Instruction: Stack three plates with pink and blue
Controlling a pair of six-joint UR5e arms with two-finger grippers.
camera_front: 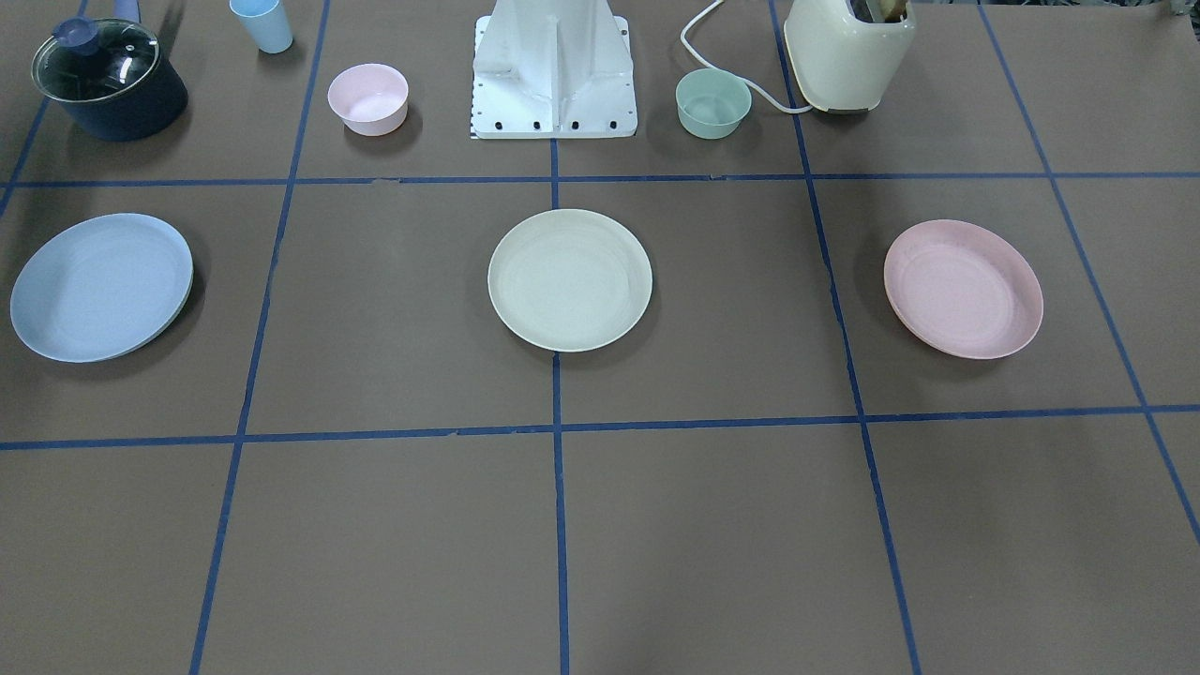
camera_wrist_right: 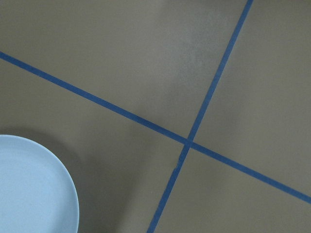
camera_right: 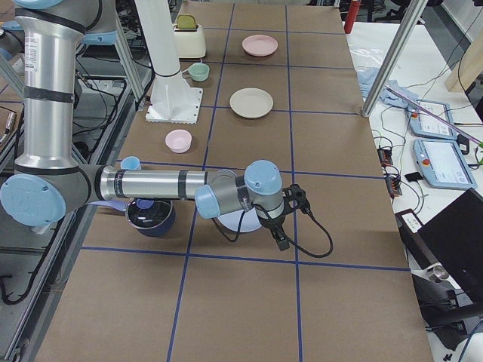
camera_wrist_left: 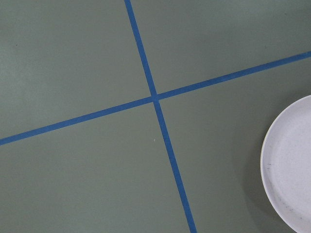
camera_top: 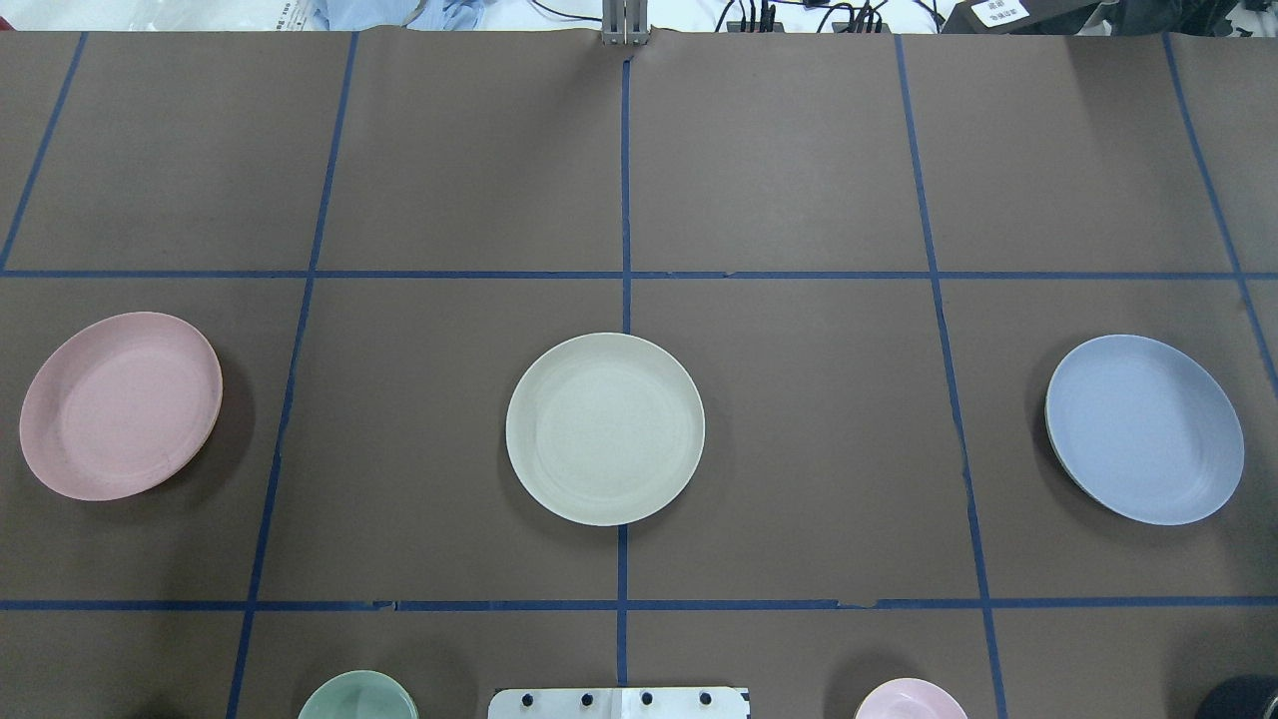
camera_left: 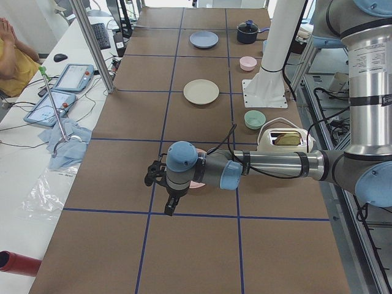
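Three plates lie apart in a row on the brown table. The cream plate (camera_front: 569,279) (camera_top: 604,427) is in the middle. The pink plate (camera_front: 963,289) (camera_top: 120,404) is on my left side; its rim shows in the left wrist view (camera_wrist_left: 291,170). The blue plate (camera_front: 100,286) (camera_top: 1144,427) is on my right side; its rim shows in the right wrist view (camera_wrist_right: 29,189). My left gripper (camera_left: 153,176) hovers by the pink plate and my right gripper (camera_right: 293,200) by the blue plate. Each shows only in a side view, so I cannot tell whether it is open or shut.
Near the robot base (camera_front: 553,75) stand a small pink bowl (camera_front: 367,97), a mint-green bowl (camera_front: 712,103), a cream toaster (camera_front: 848,52), a dark pot with a glass lid (camera_front: 108,80) and a light blue cup (camera_front: 262,23). Blue tape lines grid the table.
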